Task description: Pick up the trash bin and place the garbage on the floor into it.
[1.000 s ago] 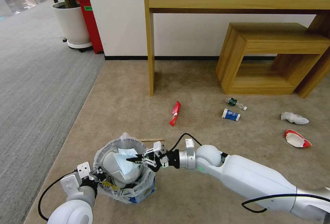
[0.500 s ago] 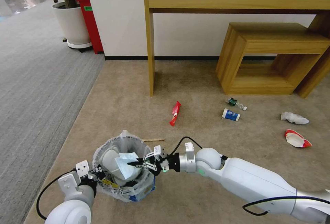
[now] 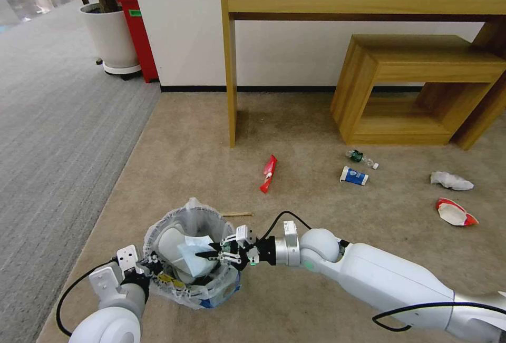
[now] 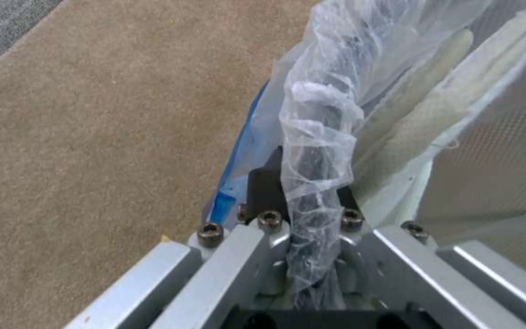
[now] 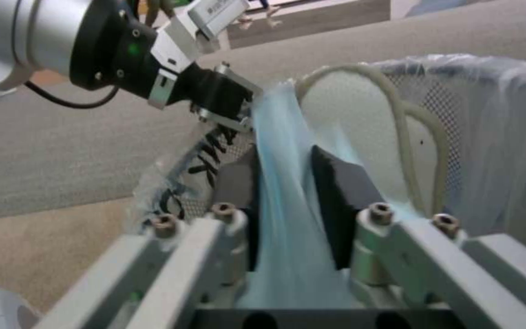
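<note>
- My left gripper is clamped shut on the rim of the small round black trash bin with its crinkly translucent liner, holding it at the near left over the beige short-pile carpet floor.
- Two white slippers already sit inside the bin.
- My right gripper reaches over the bin mouth, its pads nearly closed with the thin blue face mask coming loose between them as they open.
- Risk, as I judge it: the mask may cling to the pads or drape over the rim and slide out.
- To the right, a thin wooden stick, red wrapper, blue-white cup, white tissue and red-white paper cup lie on the carpet.
</note>
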Robot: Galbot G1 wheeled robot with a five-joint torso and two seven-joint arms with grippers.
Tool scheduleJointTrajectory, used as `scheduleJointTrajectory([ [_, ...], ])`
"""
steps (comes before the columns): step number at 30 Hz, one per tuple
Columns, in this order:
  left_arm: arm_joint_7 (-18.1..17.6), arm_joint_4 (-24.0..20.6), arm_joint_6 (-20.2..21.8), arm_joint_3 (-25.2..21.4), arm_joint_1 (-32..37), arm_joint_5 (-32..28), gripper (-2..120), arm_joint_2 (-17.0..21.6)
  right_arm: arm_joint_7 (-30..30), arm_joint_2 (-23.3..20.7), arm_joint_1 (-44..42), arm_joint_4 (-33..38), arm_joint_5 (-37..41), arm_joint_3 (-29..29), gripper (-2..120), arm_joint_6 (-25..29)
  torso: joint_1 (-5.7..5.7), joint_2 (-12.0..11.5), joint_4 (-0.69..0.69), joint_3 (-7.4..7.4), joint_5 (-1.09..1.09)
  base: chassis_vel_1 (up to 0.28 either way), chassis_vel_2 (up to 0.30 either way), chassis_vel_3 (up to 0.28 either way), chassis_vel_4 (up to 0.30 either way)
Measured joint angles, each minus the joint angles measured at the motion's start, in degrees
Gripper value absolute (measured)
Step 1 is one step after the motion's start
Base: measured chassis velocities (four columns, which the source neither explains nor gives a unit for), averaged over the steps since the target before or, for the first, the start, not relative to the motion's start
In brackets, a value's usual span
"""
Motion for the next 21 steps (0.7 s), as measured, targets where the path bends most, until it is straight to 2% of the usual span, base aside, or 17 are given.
scheduleJointTrajectory([
  [2, 0.0, -0.1, 0.0, 0.2, 0.2, 0.1, 0, -0.1, 0.1, 0.3, 0.0, -0.3, -0.1, -0.1, 37, 0.1, 0.00, 0.0, 0.00, 0.00, 0.00, 0.000, 0.000, 0.000, 0.000],
  [3, 0.0, -0.1, 0.0, 0.2, 0.2, 0.1, 0, -0.1, 0.1, 0.3, 0.0, -0.3, -0.1, -0.1, 37, 0.1, 0.00, 0.0, 0.00, 0.00, 0.00, 0.000, 0.000, 0.000, 0.000],
  [6, 0.0, -0.2, 0.0, 0.4, 0.2, 0.1, 0, -0.3, 0.3, 0.7, 0.1, -0.5, -0.3, -0.4, 52, 0.2, 0.00, 0.0, 0.00, 0.00, 0.00, 0.000, 0.000, 0.000, 0.000],
  [7, 0.0, -0.2, 0.0, 0.4, 0.2, 0.1, 0, -0.3, 0.3, 0.7, 0.1, -0.5, -0.3, -0.4, 52, 0.2, 0.00, 0.0, 0.00, 0.00, 0.00, 0.000, 0.000, 0.000, 0.000],
  [10, 0.1, -0.2, 0.0, 0.5, 0.2, 0.3, 0, -0.4, 0.6, 0.8, 0.3, -0.5, -0.4, -0.6, 67, 0.1, 0.00, 0.0, 0.00, 0.00, 0.00, 0.000, 0.000, 0.000, 0.000],
  [13, 0.1, -0.2, 0.0, 0.6, 0.2, 0.4, 0, -0.5, 1.0, 0.9, 0.3, -0.5, -0.4, -0.7, 73, 0.1, 0.00, 0.0, 0.00, 0.00, 0.00, 0.000, 0.000, 0.000, 0.000],
  [14, 0.1, -0.2, 0.0, 0.7, 0.2, 0.4, 0, -0.6, 1.1, 0.9, 0.3, -0.5, -0.4, -0.7, 82, 0.1, 0.00, 0.0, 0.00, 0.00, 0.00, 0.000, 0.000, 0.000, 0.000],
  [15, 0.1, -0.2, 0.0, 0.7, 0.2, 0.4, 0, -0.6, 1.1, 0.9, 0.3, -0.5, -0.4, -0.7, 82, 0.1, 0.00, 0.0, 0.00, 0.00, 0.00, 0.000, 0.000, 0.000, 0.000],
  [18, 0.1, 0.2, 0.0, 0.7, 0.2, 0.5, 0, -0.5, 1.5, 0.8, -0.1, 0.0, -0.2, 0.1, 96, 0.3, 0.00, 0.0, 0.00, 0.00, 0.00, 0.000, 0.000, 0.000, 0.000],
  [21, 0.1, 0.6, 0.0, 0.6, 0.1, 0.5, 0, -0.5, 2.1, 0.8, -0.4, 0.6, 0.2, 1.1, 99, 0.5, 0.00, 0.0, 0.00, 0.00, 0.00, 0.000, 0.000, 0.000, 0.000],
])
